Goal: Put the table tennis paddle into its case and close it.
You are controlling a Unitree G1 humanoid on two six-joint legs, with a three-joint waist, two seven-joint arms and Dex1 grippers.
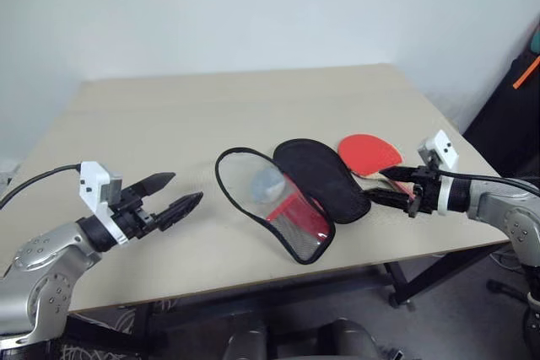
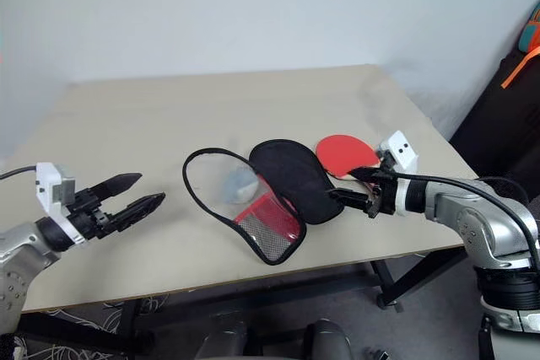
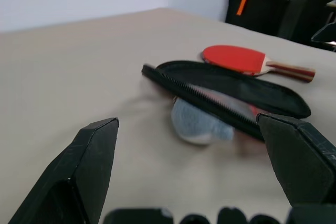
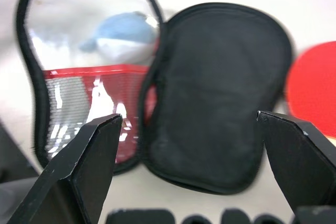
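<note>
The left gripper (image 1: 170, 196) hangs above the bare near-left part of the table (image 1: 169, 115), its two tapered black fingers spread apart around nothing; the right gripper (image 1: 384, 185) likewise stands released, empty, just beside the near edge of the case (image 1: 295, 191) and in front of the paddle's handle. The tabletop is a smooth pale beige board against a plain white wall, with dark gear stacked at the right. The case lies unzipped and spread flat in two paddle-shaped halves: a matte black fabric half on the right and a glossy clear half with a red mesh panel on the left, a grey-blue lump (image 1: 268, 181) showing through it. The table tennis paddle (image 1: 369, 153) lies outside, red rubber face up, touching the black half's far-right rim; no lettering is readable
</note>
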